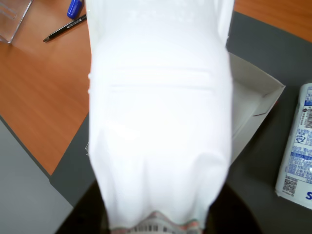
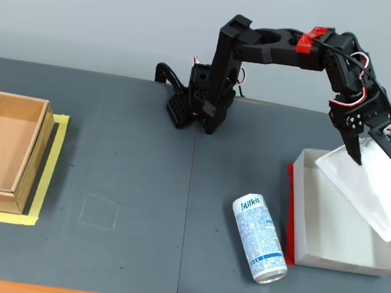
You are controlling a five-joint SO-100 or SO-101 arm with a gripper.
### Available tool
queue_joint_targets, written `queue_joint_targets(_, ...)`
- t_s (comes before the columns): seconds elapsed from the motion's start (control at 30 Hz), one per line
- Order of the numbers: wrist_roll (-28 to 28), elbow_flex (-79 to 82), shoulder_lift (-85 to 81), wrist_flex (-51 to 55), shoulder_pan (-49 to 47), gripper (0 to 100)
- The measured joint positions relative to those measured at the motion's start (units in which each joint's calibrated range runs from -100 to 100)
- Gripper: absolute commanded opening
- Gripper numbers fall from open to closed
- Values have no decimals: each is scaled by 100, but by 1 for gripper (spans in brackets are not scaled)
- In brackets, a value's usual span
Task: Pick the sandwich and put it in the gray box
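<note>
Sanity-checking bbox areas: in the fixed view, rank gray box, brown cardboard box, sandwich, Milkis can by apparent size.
1. gray box
2. brown cardboard box, cut off at the left edge, so possibly larger
3. sandwich, tilted and raised over the gray box, so its size is uncertain
4. Milkis can

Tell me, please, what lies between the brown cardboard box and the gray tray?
In the fixed view, only the Milkis can lies on the dark mat between the cardboard box and the gray tray, just beside the tray.

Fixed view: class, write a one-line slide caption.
Tool holds the sandwich tilted over the gray box, beside a lying Milkis can.
</note>
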Motion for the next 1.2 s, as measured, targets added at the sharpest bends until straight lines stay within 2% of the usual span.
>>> queue_joint_targets(0.1,0,0,0,0,7,10)
queue_joint_targets(0.27,-5,0,0,0,29,20)
queue_joint_targets(0.87,-5,0,0,0,29,21)
queue_joint_targets(1.07,-5,-9,0,26,29,30)
queue_joint_targets(1.2,-5,-9,0,356,29,31)
